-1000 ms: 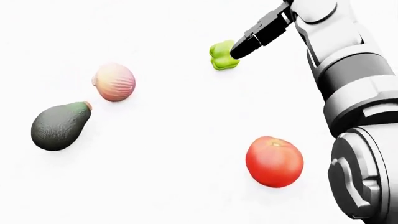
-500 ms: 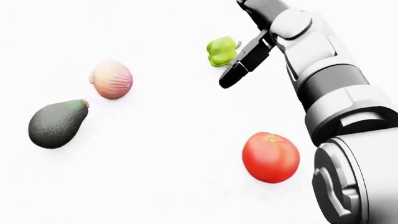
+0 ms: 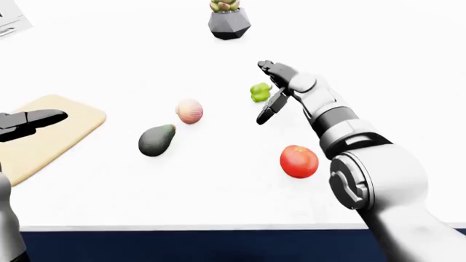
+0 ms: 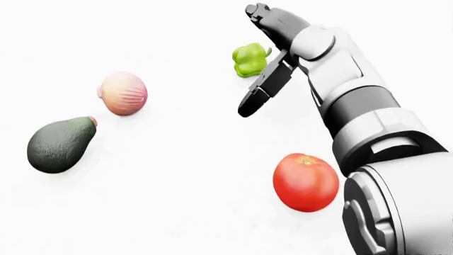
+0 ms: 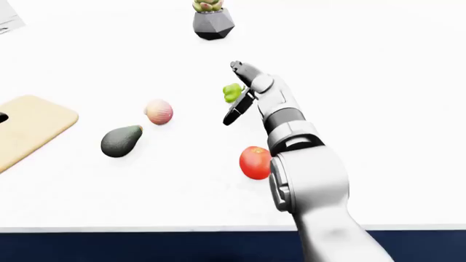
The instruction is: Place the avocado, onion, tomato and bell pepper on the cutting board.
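The right robot hand (image 4: 265,58) covers the bell pepper's (image 4: 248,59) right side. Left of it, the cutting board (image 3: 51,134) runs off the left-eye view's edge, as does the left robot hand (image 3: 29,121).

Everything is placed from the tomato (image 3: 299,161), which lies on the table (image 3: 408,65) toward the bottom of the left-eye view. The avocado (image 3: 155,140) lies well to its left, slightly higher in the view. The onion (image 3: 189,111) sits up and left of the tomato, just beside the avocado. The bell pepper (image 3: 259,92) lies above the tomato. The cutting board (image 3: 59,131) lies far left of it, past the avocado. The potted plant (image 3: 229,21) stands far above the tomato, near the view's top edge.
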Controlling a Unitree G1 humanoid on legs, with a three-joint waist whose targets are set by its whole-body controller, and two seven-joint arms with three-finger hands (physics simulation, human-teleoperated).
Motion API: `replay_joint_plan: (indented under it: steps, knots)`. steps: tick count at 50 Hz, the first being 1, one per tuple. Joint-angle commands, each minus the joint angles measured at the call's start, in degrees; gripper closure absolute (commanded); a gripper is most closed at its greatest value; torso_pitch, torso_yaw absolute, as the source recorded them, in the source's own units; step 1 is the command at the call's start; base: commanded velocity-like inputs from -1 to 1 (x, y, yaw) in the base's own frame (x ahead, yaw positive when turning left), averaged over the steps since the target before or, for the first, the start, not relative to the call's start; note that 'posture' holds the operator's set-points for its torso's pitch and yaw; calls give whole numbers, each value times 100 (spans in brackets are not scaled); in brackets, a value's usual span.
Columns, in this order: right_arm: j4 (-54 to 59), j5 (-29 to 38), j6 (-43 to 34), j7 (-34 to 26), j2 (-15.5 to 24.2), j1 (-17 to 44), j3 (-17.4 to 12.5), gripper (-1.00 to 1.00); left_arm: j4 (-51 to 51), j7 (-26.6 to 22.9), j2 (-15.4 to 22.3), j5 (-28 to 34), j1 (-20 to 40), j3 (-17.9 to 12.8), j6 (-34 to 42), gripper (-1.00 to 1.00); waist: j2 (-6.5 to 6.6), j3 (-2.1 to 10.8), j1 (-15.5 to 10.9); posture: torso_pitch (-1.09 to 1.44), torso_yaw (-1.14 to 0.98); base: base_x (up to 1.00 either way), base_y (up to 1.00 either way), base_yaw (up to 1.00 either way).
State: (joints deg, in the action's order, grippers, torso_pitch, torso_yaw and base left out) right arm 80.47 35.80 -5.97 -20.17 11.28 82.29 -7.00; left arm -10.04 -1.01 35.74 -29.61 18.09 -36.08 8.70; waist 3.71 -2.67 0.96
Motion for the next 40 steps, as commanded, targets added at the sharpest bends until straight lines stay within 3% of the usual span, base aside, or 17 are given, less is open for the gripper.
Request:
replay_joint_plan:
  steps: [1,14,40]
  knots:
    - [-259,-80,198,285,35,302,-54,-100,-172,4,136,-18,106,-105,-140,-100,32,168,0,0,0,0,0,0]
    - [-224,65,-41,1225,-89,152,-42,-100,-173,-2,142,-74,72,-158,-146,-100,15,165,-13,0,0,0,0,0]
    - [-213,33,-158,1226,-241,-47,-111,-100,-184,-52,89,-64,2,-167,-182,-100,12,168,-22,0,0,0,0,0]
